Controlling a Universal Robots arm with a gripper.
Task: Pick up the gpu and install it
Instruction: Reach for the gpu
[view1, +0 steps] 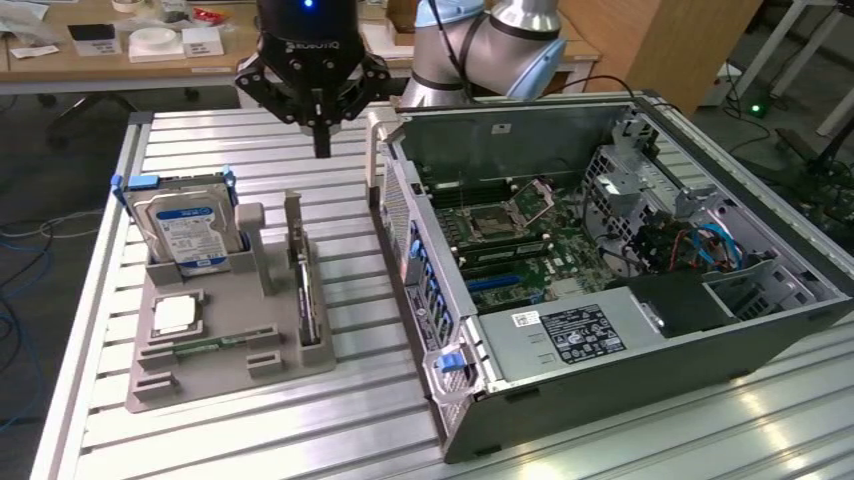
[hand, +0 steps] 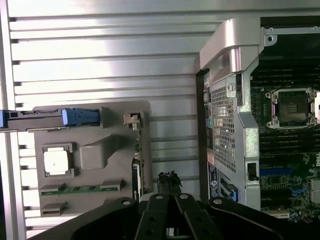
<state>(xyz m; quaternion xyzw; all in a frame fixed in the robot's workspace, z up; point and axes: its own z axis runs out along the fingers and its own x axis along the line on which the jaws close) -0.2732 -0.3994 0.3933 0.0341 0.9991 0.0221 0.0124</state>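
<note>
Hovering w/ pincer (view1: 322, 148) fully closed, empty, above table (view1: 240, 140) near gpu (view1: 306, 295)

gpu (view1: 306, 300) edge-on in tray (view1: 227, 300), faces hidden; arm (view1: 501, 45) cut off at top.

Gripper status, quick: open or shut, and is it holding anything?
Gripper: shut, fingers together, holding nothing. It hangs in the air, apart from the gpu, which stands on edge in the gray tray.

The hand (view1: 322, 148) hangs pointing straight down, closed tight.
</note>
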